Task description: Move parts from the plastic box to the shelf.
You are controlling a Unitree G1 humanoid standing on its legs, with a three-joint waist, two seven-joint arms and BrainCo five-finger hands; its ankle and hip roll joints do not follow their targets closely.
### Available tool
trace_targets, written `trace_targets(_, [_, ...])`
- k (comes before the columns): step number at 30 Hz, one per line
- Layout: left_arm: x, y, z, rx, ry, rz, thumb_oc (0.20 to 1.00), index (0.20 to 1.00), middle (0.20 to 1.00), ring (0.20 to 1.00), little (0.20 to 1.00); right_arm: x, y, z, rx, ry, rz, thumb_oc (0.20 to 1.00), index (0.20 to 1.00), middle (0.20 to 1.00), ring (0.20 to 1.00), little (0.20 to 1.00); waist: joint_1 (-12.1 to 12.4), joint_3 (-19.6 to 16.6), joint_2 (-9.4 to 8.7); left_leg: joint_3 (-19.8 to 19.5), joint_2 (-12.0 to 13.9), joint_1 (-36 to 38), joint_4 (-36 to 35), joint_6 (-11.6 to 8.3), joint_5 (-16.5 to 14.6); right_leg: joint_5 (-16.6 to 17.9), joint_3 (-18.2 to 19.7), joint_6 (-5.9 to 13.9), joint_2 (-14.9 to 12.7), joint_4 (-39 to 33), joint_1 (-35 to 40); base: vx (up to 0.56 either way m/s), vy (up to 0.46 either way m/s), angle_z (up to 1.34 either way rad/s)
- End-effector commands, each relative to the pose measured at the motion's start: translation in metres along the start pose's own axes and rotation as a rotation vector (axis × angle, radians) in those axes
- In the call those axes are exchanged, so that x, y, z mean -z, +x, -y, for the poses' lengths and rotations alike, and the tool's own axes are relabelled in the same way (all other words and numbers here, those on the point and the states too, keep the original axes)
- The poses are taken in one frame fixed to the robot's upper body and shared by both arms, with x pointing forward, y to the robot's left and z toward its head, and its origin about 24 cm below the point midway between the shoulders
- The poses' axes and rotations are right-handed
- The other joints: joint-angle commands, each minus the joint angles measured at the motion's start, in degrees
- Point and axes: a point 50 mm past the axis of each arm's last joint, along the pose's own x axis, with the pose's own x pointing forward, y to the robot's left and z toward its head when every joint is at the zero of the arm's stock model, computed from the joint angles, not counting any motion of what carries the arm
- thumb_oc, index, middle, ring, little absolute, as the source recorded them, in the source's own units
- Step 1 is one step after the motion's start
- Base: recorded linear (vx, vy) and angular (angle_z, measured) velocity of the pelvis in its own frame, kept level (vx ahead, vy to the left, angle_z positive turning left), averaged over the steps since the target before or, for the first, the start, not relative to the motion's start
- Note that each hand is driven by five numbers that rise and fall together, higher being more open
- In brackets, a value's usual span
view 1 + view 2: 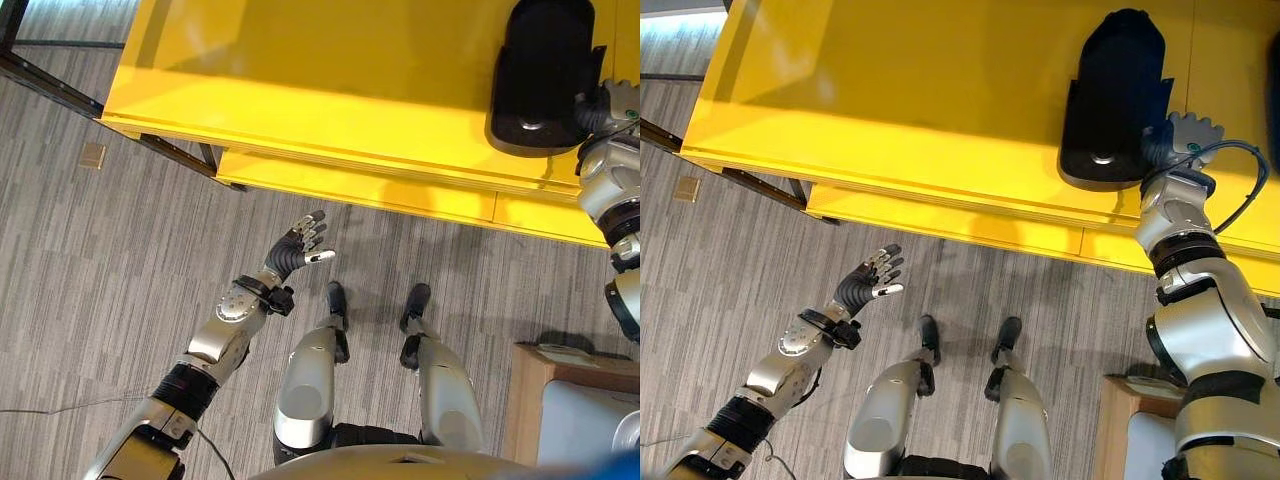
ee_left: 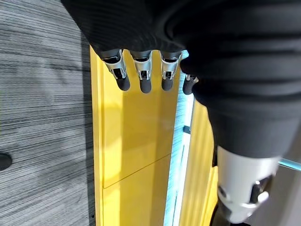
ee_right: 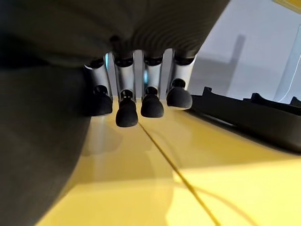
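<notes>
A: Where is the part?

B: The black part [image 1: 1113, 100] lies flat on the top of the yellow shelf [image 1: 890, 90], toward its right end. It is dark and long, rounded at the far end and wider at the near end, close to the shelf's front edge.

A: And your right hand?

B: My right hand [image 1: 1185, 135] is up on the shelf too, just beside the part's near right corner. From my right wrist I see my fingers [image 3: 153, 94] hanging relaxed with the tips down just over the yellow surface, curled round nothing, and the part [image 3: 254, 117] lies alongside them.

A: Is the hand touching the part?

B: I cannot tell; they are very close.

A: Your left hand?

B: My left hand [image 1: 303, 245] is out in front of the shelf, lower than its top, over the grey floor [image 1: 90, 280]. Its fingers are spread and it holds nothing.
</notes>
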Motion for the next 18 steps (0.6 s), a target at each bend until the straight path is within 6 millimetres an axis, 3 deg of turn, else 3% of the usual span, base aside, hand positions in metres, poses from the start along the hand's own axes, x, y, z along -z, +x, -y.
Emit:
trace_targets(1, [-0.013, -0.006, 0.005, 0.052, 0.015, 0.072, 1.000, 1.000, 1.000, 1.000, 1.000, 0.015, 0.018, 0.054, 0.173, -0.042, -0.064, 0.200, 0.200, 0.200, 0.200, 0.200, 1.64, -0.77, 1.45, -6.33, 0.76, -2.82, -0.08, -2.07, 3.80, -8.15, -0.82, 3.86, -0.83, 13.08, -1.71, 0.00, 0.000, 0.00])
trace_targets(6, [-0.010, -0.006, 0.008, 0.060, 0.009, 0.064, 1.000, 1.000, 1.000, 1.000, 1.000, 0.015, 0.019, 0.058, 0.195, 0.020, -0.109, 0.200, 0.200, 0.200, 0.200, 0.200, 1.62, -0.67, 2.56, -6.68, 1.27, -4.16, 0.78, -2.46, 3.99, -9.07, -1.24, 3.40, -1.23, 15.20, -3.37, 0.07, -0.044, -0.03])
trace_targets(7, [-0.009, -0.005, 0.010, 0.066, 0.002, 0.060, 1.000, 1.000, 1.000, 1.000, 1.000, 0.014, 0.020, 0.062, 0.204, 0.020, -0.112, 0.200, 0.200, 0.200, 0.200, 0.200, 1.55, -0.69, 3.02, -7.15, 1.03, -4.21, 1.30, -3.12, 2.94, -10.94, -0.84, 3.91, -1.82, 17.23, -4.09, 0.14, -0.030, -0.01])
trace_targets(9, [-0.009, -0.005, 0.011, 0.066, -0.001, 0.061, 1.000, 1.000, 1.000, 1.000, 1.000, 0.013, 0.020, 0.063, 0.218, 0.021, -0.114, 0.200, 0.200, 0.200, 0.200, 0.200, 1.67, -0.67, 3.38, -6.77, 1.40, -5.26, 1.30, -2.68, 4.12, -9.86, -1.43, 3.16, -1.71, 17.20, -5.06, 0.06, -0.023, 0.00])
trace_targets(10, [-0.008, -0.006, 0.011, 0.066, -0.003, 0.055, 1.000, 1.000, 1.000, 1.000, 1.000, 0.012, 0.020, 0.063, 0.226, 0.024, -0.108, 0.200, 0.200, 0.200, 0.200, 0.200, 1.50, -0.67, 3.27, -7.16, 1.12, -4.73, 1.66, -3.23, 2.90, -11.44, -0.91, 3.84, -2.15, 18.37, -4.93, 0.05, -0.026, -0.01])
trace_targets(18, [-0.005, -0.007, 0.015, 0.084, -0.003, 0.039, 1.000, 1.000, 1.000, 1.000, 1.000, 0.000, 0.022, 0.079, 0.304, -0.012, -0.060, 0.200, 0.200, 0.200, 0.200, 0.200, 1.36, -0.67, 4.11, -7.10, 1.82, -6.60, 2.78, -3.71, 2.88, -13.06, -0.96, 3.22, -3.01, 22.43, -8.30, 0.07, -0.047, 0.00])
